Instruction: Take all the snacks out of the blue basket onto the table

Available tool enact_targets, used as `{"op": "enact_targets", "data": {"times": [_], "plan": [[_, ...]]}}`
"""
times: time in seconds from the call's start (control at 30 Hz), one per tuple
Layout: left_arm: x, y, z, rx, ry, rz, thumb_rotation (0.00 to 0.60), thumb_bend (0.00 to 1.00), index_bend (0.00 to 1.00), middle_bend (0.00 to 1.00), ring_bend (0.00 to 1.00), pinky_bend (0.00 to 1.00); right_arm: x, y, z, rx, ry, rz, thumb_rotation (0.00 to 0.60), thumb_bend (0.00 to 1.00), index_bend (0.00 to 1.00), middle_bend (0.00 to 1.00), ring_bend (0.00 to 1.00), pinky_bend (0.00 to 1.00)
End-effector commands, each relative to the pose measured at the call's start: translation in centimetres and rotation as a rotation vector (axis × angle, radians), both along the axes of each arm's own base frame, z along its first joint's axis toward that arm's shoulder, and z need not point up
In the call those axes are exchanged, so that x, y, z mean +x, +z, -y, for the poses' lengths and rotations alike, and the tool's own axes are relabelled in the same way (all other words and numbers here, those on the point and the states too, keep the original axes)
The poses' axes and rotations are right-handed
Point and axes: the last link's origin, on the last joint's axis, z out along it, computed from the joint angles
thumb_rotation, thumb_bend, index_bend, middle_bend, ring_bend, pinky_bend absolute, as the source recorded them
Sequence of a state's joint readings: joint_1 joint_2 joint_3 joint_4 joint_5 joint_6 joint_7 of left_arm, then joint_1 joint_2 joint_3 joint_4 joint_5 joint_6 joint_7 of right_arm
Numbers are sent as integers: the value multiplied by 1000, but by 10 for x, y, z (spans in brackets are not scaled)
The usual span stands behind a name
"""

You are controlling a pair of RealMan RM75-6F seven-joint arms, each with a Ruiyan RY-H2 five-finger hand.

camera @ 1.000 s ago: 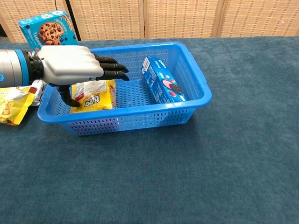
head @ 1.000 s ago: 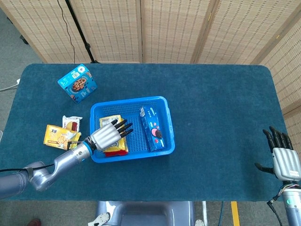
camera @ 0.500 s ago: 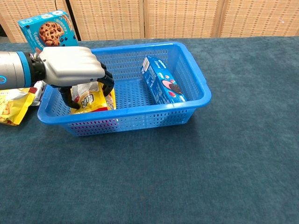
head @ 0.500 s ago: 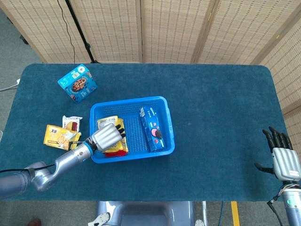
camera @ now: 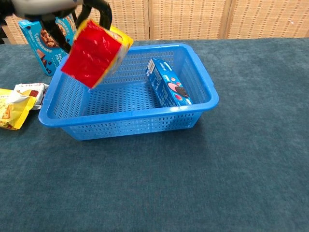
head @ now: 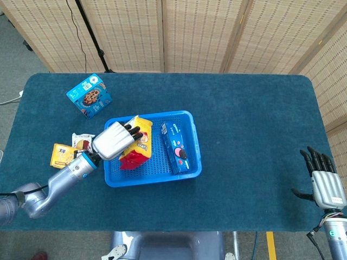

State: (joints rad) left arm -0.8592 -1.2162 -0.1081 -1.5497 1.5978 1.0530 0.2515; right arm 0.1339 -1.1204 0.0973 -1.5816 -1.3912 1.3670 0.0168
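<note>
1. Change: a second ago the left hand [head: 113,142] was flat over the yellow-red snack bag [camera: 95,52] lying in the blue basket [head: 191,142]; half a second ago the fingers curled onto it. Now the bag hangs lifted clear of the floor, above the basket's 9 o'clock half.
2. Meaning: grasp worked. Only the blue cookie box [head: 177,147] is left inside, leaning on the 3 o'clock wall.
3. Left hand: fingers wrapped around the bag's top, bag tilted, red side toward the chest camera.
4. Right hand [head: 323,184]: unchanged, fingers spread, holding nothing, parked at the table's 4 o'clock edge.
5. Already out: two small packets [head: 70,152] at the basket's 9 o'clock, blue cookie carton [head: 89,96] at 11.
</note>
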Motion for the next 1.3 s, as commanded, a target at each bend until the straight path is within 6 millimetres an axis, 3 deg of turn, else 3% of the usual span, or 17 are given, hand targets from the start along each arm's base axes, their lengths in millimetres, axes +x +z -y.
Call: {"op": "enact_targets", "data": {"times": [0.03,0.4,0.43,0.5,0.6,0.63,0.7,0.77,0.83,1.1,1.3], "plan": [[-5,22,0,27,17,46,600,467,765,611,571,702,0,-1,0,2,1,1,600,0,0,0,0,0],[-94,69,-4,106,192,38,600,465,765,611,571,702,3,-3,-1,13,11,2,600,0,0,0,0,0],[-107,73,-4,114,217,29,600,465,766,611,571,702,3,-3,-1,14,12,2,600,0,0,0,0,0],[-162,81,-3,145,357,-32,600,465,766,610,571,702,4,-4,-2,20,15,1,600,0,0,0,0,0],[-193,83,-6,161,406,-47,600,459,759,603,557,701,4,-6,-2,26,16,-1,600,0,0,0,0,0],[-202,83,-8,167,429,-62,600,438,722,558,509,699,5,-6,-2,29,16,-1,600,0,0,0,0,0],[-221,77,-10,139,523,-95,600,315,496,341,313,619,6,-9,-2,38,21,-4,600,0,0,0,0,0],[-222,72,-11,94,568,-56,600,99,109,54,56,414,7,-10,-2,43,23,-2,600,0,0,0,0,0],[-216,72,-12,73,560,-8,600,14,0,0,0,302,7,-10,-2,42,22,-2,600,0,0,0,0,0],[-171,97,-8,46,346,239,600,0,0,0,0,269,6,-7,-1,34,13,3,600,0,0,0,0,0],[-135,88,7,-21,206,328,600,0,0,0,0,270,5,-6,-1,28,13,7,600,0,0,0,0,0]]}}
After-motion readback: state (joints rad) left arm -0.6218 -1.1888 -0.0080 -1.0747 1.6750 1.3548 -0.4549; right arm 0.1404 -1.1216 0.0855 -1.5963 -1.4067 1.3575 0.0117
